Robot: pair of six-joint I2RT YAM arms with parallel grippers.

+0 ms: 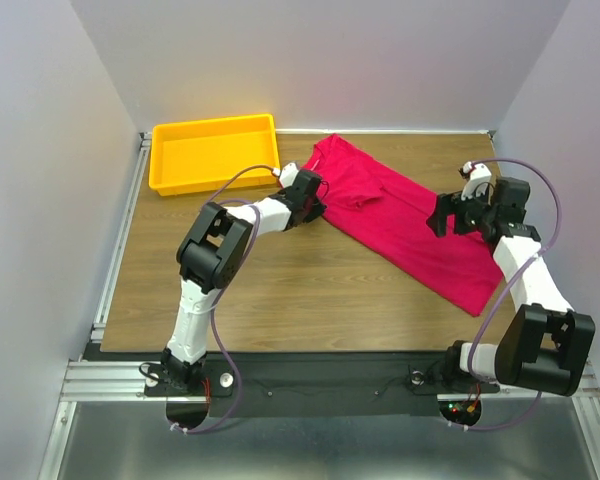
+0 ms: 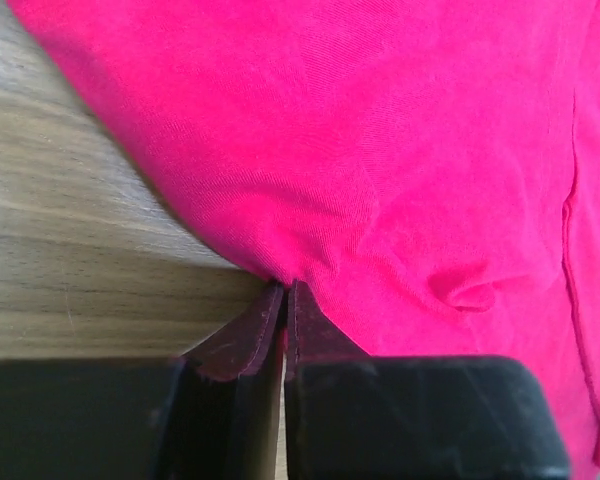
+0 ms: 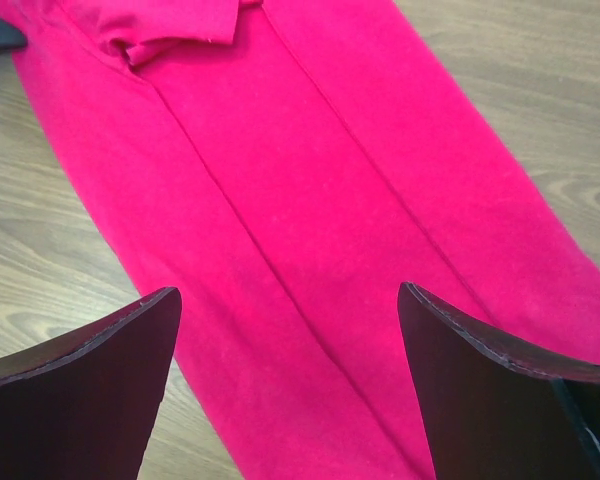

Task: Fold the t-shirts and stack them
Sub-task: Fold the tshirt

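Closest in, the left hand [image 2: 285, 292] is clenched on the t-shirt [image 2: 380, 150]: its two dark fingers [image 2: 245, 340] press together, with a puckered bit of the cloth's edge nipped at their tips. Beyond that hand and to its left, a yellow tray [image 1: 215, 155] sits at the far corner of the tabletop [image 1: 310, 290], apart from the cloth. From the left hand's tips the crimson-pink shirt stretches rightward and toward the near edge as a long flat band, with a sleeve folded over near the pinched end. The right hand [image 1: 442, 220] hangs over the other half, released, its fingers spread wide and the cloth showing between them.
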